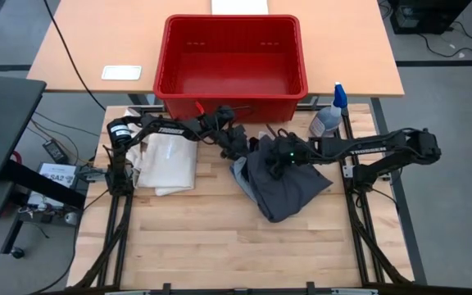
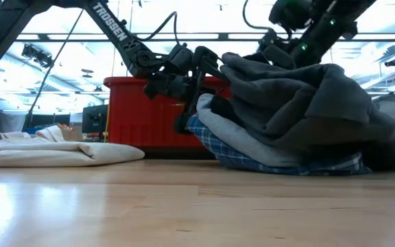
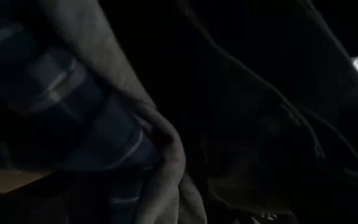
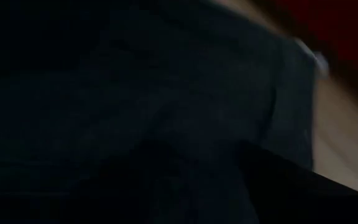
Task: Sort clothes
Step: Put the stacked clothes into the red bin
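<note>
The clothes lie in one heap right of the table's middle. A large dark grey cloth (image 1: 289,192) lies on top of a blue-and-white plaid cloth (image 2: 252,154), whose lower edge rests on the wood. My left gripper (image 2: 194,89) reaches in from the left, open, at the heap's left end. Its wrist view is filled with plaid cloth (image 3: 92,124) and grey folds. My right gripper (image 1: 275,157) comes from the right and sits on top of the grey cloth (image 2: 307,110), which is bunched up high under it. My left gripper stands open at the heap's left end, coming in nearly level from the table's left. One finger (image 2: 208,63) is beside the grey cloth's upper fold and the other (image 2: 182,118) beside the plaid edge. I cannot tell whether either touches the cloth.
A white cloth tote bag (image 1: 166,164) lies flat at the left under my left arm. A red basket (image 1: 232,61) stands behind the table's far edge. A spray bottle (image 1: 330,115) stands at the far right. The near half of the table is bare wood (image 1: 220,246).
</note>
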Robot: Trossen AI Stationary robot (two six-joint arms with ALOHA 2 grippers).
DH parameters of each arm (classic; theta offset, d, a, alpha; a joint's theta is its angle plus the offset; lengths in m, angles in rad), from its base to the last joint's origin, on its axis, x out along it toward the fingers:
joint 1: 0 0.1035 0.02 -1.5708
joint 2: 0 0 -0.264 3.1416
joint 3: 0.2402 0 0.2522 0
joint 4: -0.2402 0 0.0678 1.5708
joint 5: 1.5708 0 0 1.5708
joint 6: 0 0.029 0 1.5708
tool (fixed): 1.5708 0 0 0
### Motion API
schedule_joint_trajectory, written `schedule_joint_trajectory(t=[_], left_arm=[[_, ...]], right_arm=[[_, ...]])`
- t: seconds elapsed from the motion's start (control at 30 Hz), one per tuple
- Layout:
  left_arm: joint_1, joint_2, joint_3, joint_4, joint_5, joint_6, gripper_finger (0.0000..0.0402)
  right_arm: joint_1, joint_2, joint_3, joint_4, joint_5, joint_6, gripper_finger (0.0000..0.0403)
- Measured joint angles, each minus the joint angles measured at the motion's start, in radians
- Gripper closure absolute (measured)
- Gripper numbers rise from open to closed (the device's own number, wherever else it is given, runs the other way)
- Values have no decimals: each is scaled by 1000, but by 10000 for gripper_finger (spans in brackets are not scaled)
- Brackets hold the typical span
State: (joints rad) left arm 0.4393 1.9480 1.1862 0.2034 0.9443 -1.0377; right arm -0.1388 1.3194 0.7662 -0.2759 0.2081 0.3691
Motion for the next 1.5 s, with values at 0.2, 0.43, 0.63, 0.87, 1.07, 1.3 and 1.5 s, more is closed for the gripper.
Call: schedule_joint_trajectory(t=[0.2, 0.43, 0.63, 0.87, 1.07, 1.3, 1.5], left_arm=[[-9, 0, 0, 34, -8, -21, 5], [-11, 4, -3, 18, -6, -23, 5], [-4, 4, -3, 81, 54, -47, 5], [-10, 4, -3, 77, 61, -20, 5], [-15, 5, -7, 20, 72, -8, 5], [-5, 2, -2, 0, 85, 39, 5], [0, -5, 5, 33, 82, 43, 5]], right_arm=[[3, 48, 11, 151, -31, -163, 177], [-7, 150, 14, 231, -142, -107, 189], [2, 117, 17, 223, -136, -179, 192], [-3, 188, 8, 272, -154, -204, 192], [0, 291, 5, 414, -172, -240, 192], [2, 205, 3, 366, -169, -240, 193], [21, 12, 3, 234, -106, -208, 193]])
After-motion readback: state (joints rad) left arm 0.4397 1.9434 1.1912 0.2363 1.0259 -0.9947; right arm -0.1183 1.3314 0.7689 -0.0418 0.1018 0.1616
